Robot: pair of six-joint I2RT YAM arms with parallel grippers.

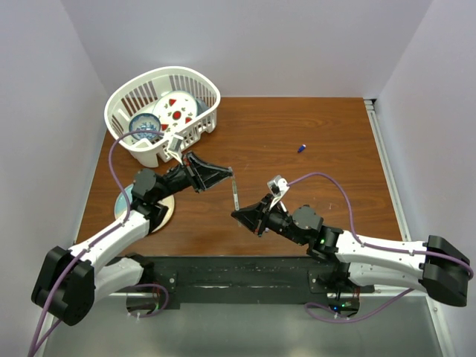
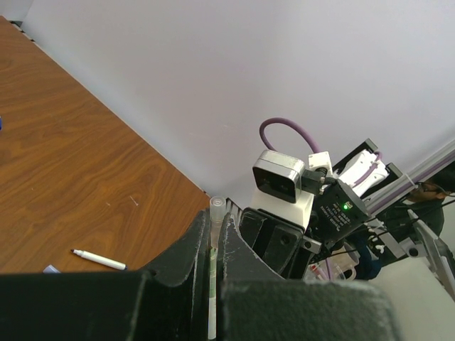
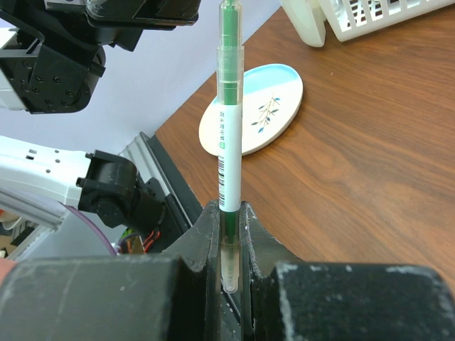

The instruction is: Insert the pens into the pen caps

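My right pincer (image 3: 229,213) is clamped narrow on the tail of a green pen (image 3: 229,163), and the barrel sticks straight out from the jaws. The far end runs into my left pincer (image 2: 212,220), likewise closed tight on it. Cap fully seated or not: cannot tell. I judge one pairing in hand, not finished. Farther out, a white pen (image 2: 99,260) lies loose on the table (image 1: 335,134). A blue cap (image 1: 302,148) sits well apart. More remains.
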